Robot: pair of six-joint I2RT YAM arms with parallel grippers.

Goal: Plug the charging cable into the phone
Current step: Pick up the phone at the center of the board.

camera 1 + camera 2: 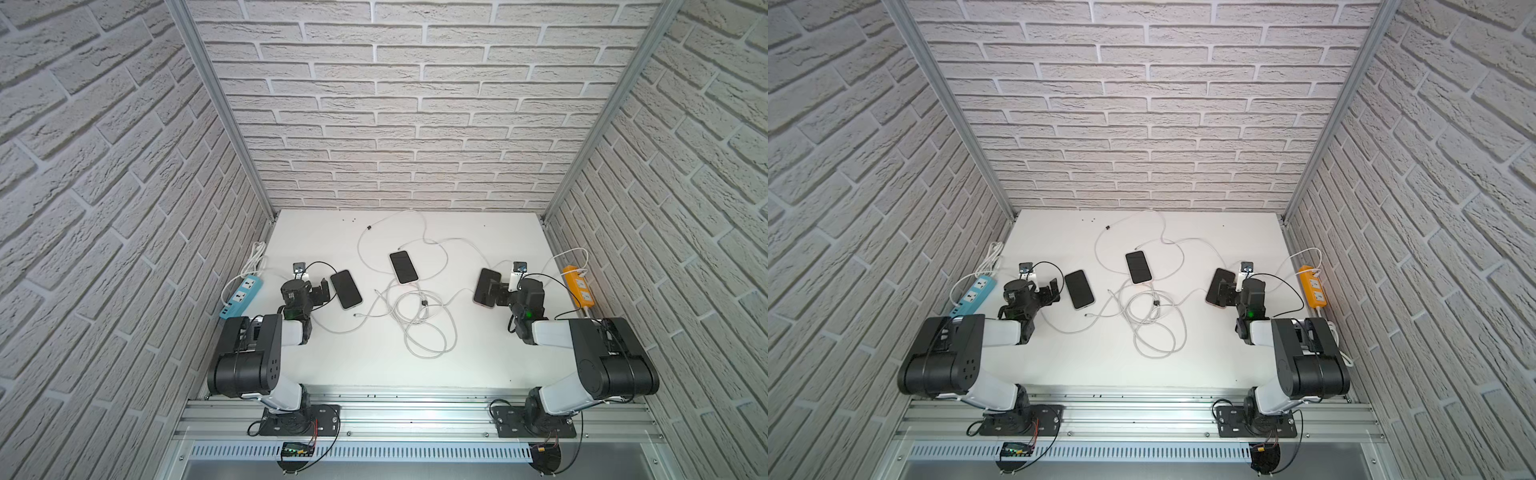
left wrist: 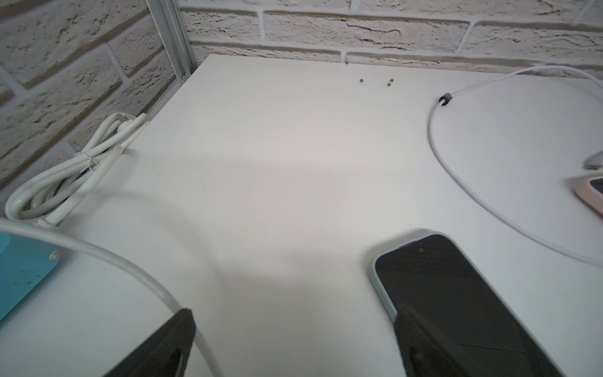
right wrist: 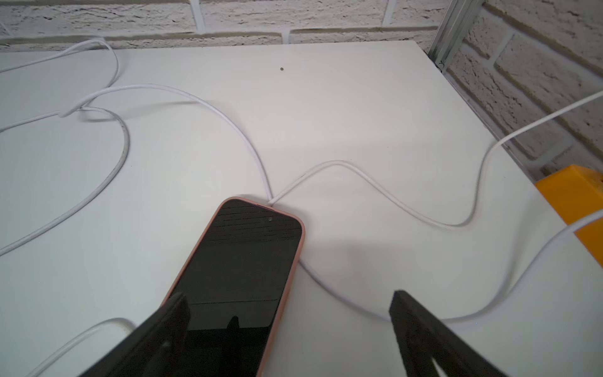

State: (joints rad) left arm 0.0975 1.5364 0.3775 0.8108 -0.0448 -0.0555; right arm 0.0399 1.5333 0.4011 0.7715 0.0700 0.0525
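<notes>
Pink-cased phone (image 3: 248,261) lies near the surface's (image 3: 359,98) right edge under the spread right end effector (image 3: 288,300), a white charging cable (image 3: 337,162) touching it. The left end effector (image 2: 292,316), also spread, sits beside a blue-cased phone (image 2: 456,293).

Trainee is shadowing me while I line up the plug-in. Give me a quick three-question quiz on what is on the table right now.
1. Multiple choice: how many phones lie on the table? A two, B three, C four.
2. True or false: the right gripper is shut on the pink-cased phone.
3. Fill in: the power strip beside the left arm is ___ in colour.
Key: 1 B. 2 false, its jaws stand open. 3 blue.
</notes>
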